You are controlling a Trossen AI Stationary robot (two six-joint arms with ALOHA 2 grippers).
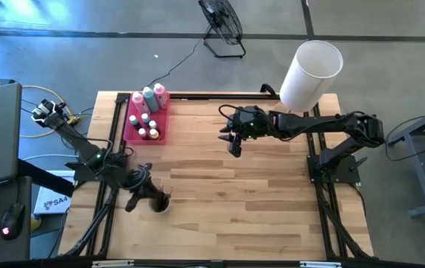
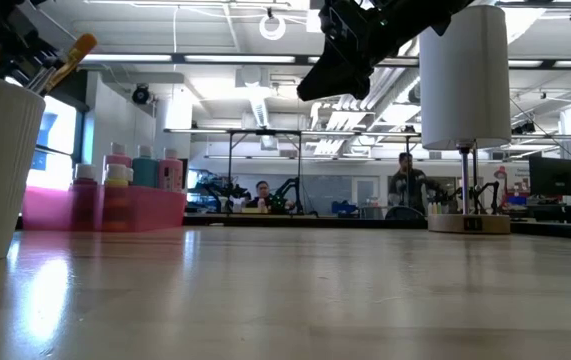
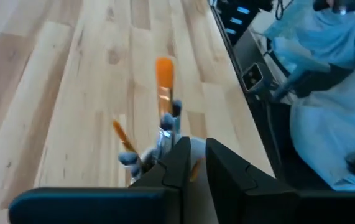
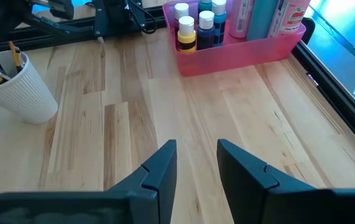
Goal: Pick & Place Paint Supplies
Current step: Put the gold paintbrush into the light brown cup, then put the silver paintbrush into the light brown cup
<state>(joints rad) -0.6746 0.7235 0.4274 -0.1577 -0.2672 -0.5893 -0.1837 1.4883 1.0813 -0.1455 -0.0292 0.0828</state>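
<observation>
The brushes (image 3: 165,99) stand upright in the white cup (image 4: 22,93), directly under the left gripper (image 3: 193,162), whose fingers show only a narrow gap. The right gripper (image 4: 196,165) hovers well apart, fingers spread, holding nothing.

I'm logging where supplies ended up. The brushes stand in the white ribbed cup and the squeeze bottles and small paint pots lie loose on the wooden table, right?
Not quite. The brushes do stand in the white ribbed cup, but the squeeze bottles and small paint pots stand inside the pink tray, not loose on the table. The right wrist view shows it.
</observation>
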